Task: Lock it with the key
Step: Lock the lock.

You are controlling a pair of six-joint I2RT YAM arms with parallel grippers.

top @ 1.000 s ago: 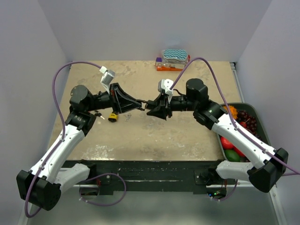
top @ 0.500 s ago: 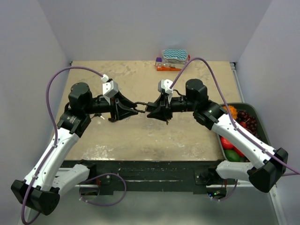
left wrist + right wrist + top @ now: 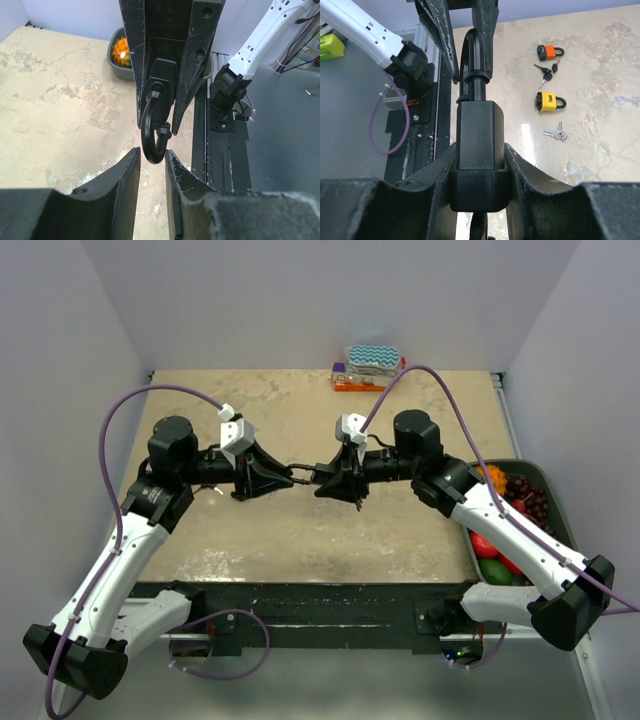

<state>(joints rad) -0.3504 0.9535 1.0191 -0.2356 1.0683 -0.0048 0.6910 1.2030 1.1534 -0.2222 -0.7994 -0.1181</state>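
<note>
My right gripper is shut on the body of a black padlock, held in the air above the table's middle. Its shackle points toward my left gripper. The left fingers stand slightly apart on either side of the shackle's curved end, with a thin gap on one side. A pair of silver keys and a dark bunch of keys lie on the table. I cannot tell which key belongs to the black lock.
A yellow padlock and an orange padlock lie near the keys. A grey tray of fruit stands at the right edge. A patterned pack and an orange box sit at the back.
The left wrist has rolled over and now hides the yellow padlock from above. Its jaws have widened. The right gripper keeps its hold, almost still.
</note>
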